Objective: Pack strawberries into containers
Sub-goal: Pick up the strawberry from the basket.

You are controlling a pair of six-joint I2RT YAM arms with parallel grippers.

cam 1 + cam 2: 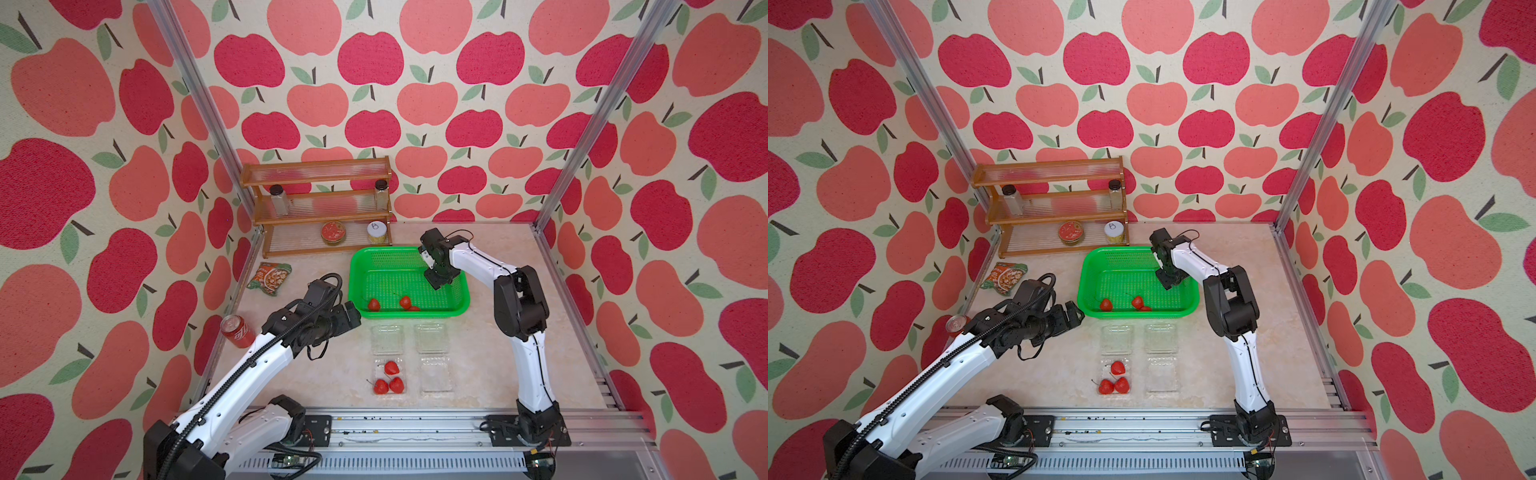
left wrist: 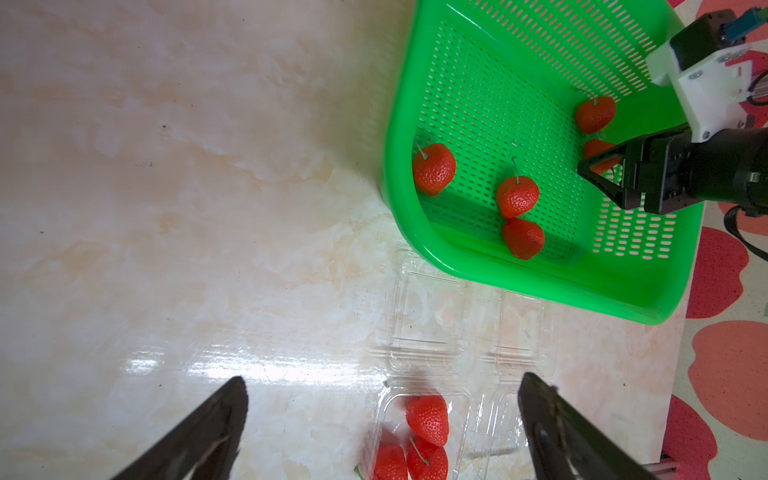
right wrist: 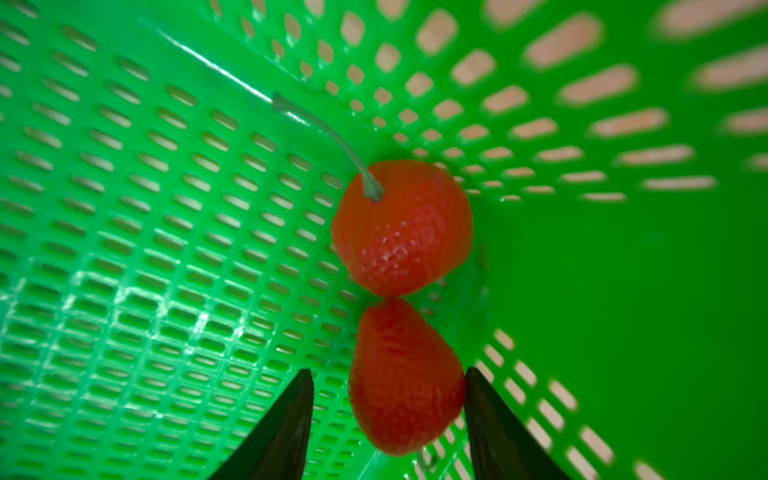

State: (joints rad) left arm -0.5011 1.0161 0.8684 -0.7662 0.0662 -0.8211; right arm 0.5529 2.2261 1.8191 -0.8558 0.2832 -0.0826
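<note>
- Step in hand, by judgement: taking one of the strawberries (image 3: 405, 382) out of the green basket (image 1: 390, 270) with the right claw (image 3: 387, 372).
- Stands about half open astride that berry, one finger apart from it by a small gap, the other at its skin or nearly so. No firm grip to see yet.
- Centre first, then close slowly and evenly, to stop the glossy cone slipping out forward.
- Mind the second berry (image 3: 401, 226), touching the first just beyond the tips. Lift straight up, without dragging it or catching its thin stem.
- Mind also the basket wall, close on one side of the claw. Leave room there for the finger.
- Leave the three other berries (image 2: 517, 195), lying apart from this claw, toward the other one.
- Carry then to the empty container (image 1: 435, 374), well apart from the claw, on the bench (image 1: 478, 353), back toward the arm's base. Could also fill the container with three berries (image 1: 387, 340), probably with one place free.
- Pose on the right: reaches out from the base, bends sharply at the elbow, points the wrist steeply down into a corner of the basket.
- Pose on the left: stretches low and forward, with the left claw (image 2: 382, 382) wide and empty above the bench, just outside the basket, the part-filled container below and ahead of its tips.
</note>
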